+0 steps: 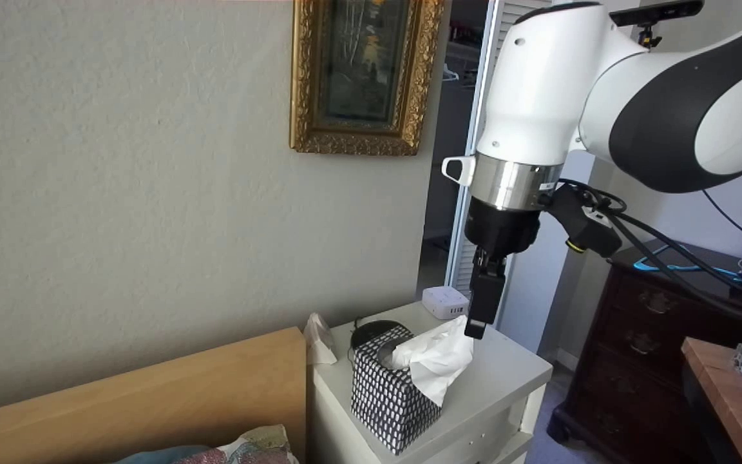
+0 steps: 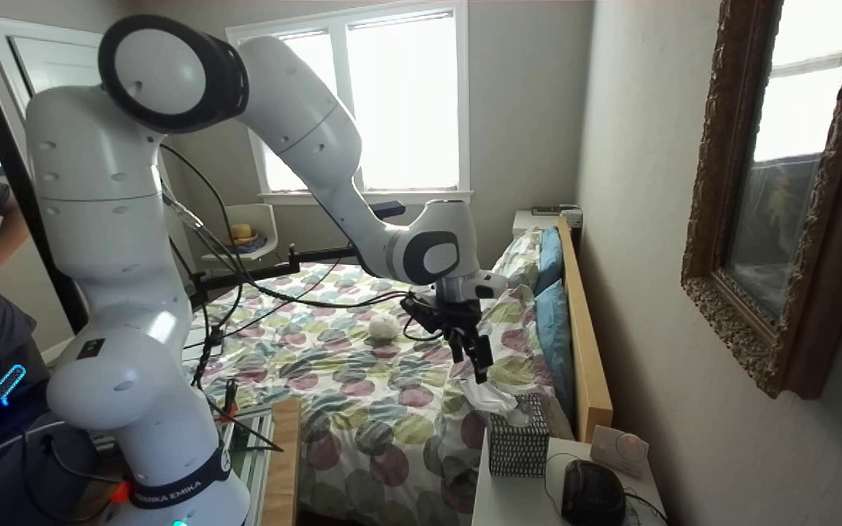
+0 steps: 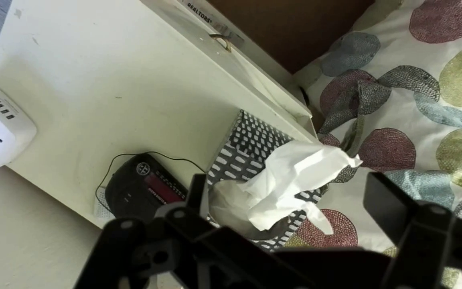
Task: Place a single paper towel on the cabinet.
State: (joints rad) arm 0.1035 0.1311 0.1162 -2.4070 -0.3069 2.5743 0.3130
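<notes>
The paper towel [image 1: 440, 361] is a crumpled white sheet sticking up out of the black-and-white patterned tissue box [image 1: 384, 393]. It also shows in an exterior view [image 2: 490, 399] and in the wrist view [image 3: 291, 180]. Its lower part is hidden inside the box opening. The box stands on the white cabinet [image 1: 506, 370], near an edge beside the bed. The cabinet's flat top [image 3: 114, 80] fills much of the wrist view. My gripper [image 3: 289, 192] is wide open and points down over the tissue. In the wrist view the sheet shows between the fingers, which do not visibly grip it.
A black clock radio [image 3: 142, 188] with a thin cord and a white power cube [image 3: 0, 128] stand on the cabinet. The wooden headboard [image 1: 152, 386] and patterned bed [image 2: 384, 409] adjoin it. A framed picture [image 1: 358, 71] hangs on the wall. A dark dresser [image 1: 628, 361] stands nearby.
</notes>
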